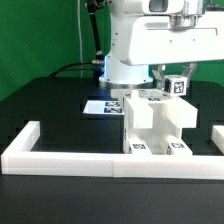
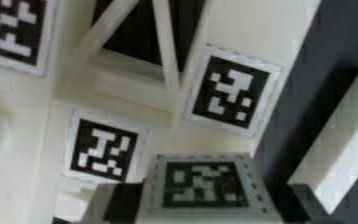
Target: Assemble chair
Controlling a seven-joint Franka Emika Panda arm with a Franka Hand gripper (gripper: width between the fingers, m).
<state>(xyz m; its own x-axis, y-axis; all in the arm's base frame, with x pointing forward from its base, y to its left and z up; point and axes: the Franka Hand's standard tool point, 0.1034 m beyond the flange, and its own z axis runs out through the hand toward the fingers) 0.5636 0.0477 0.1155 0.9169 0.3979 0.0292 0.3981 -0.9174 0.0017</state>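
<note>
Along the table's near edge runs a long low white plastic border wall (image 1: 60, 160). Its arm at the exterior view's left turns back toward the table's middle. Past it, near the table's centre and in front of the robot's white base (image 1: 125, 60), lies the marker board (image 1: 103, 105) — thin, flat and white, with black square tags.

Further toward the exterior view's right stands the partly built chair (image 1: 155, 125). It is made of white blocky plastic with tags low on its front, and it sits just behind the wall. The wrist view shows its X-braced frame (image 2: 131, 40) and several square tags close up.

Just above the chair's far side hangs the two-finger gripper (image 1: 176, 78). Its jaws are pressed in on what looks like a small white tagged block (image 1: 178, 87) — the fingers themselves are too small to make out cleanly.

The step in hand appears to be bringing this block to its seat on the chair. The next move likely calls for squaring the block over its joint and lowering it straight, with the grip held firm until it seats. A skewed descent could shove the loose assembly toward the wall.
</note>
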